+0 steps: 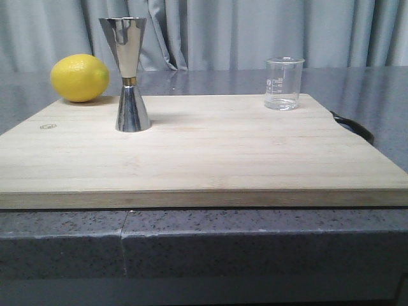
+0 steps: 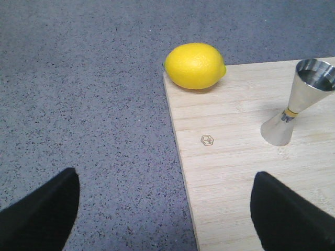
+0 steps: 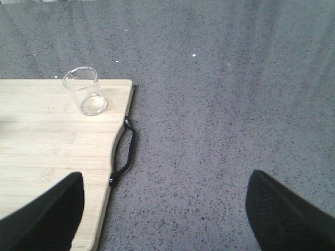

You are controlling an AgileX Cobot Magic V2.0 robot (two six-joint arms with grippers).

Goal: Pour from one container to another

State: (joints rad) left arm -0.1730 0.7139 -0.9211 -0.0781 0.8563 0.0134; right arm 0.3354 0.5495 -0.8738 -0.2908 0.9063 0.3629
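Clear glass is what the beaker [image 1: 284,83] is made of; it is stood upright near the far right corner of the wooden board [image 1: 204,159], its long axis vertical and mouth upward, while the steel jigger [image 1: 131,73] is likewise stood upright toward the board's left, beside a lemon [image 1: 80,78] at the far left corner. Whether the beaker holds any liquid cannot be made out, and its pouring lip is not discernible. Both the left gripper [image 2: 165,209] and the right gripper [image 3: 162,212] are seen spread wide with nothing held, only their dark fingertips being in view, cut off by the frame edge.
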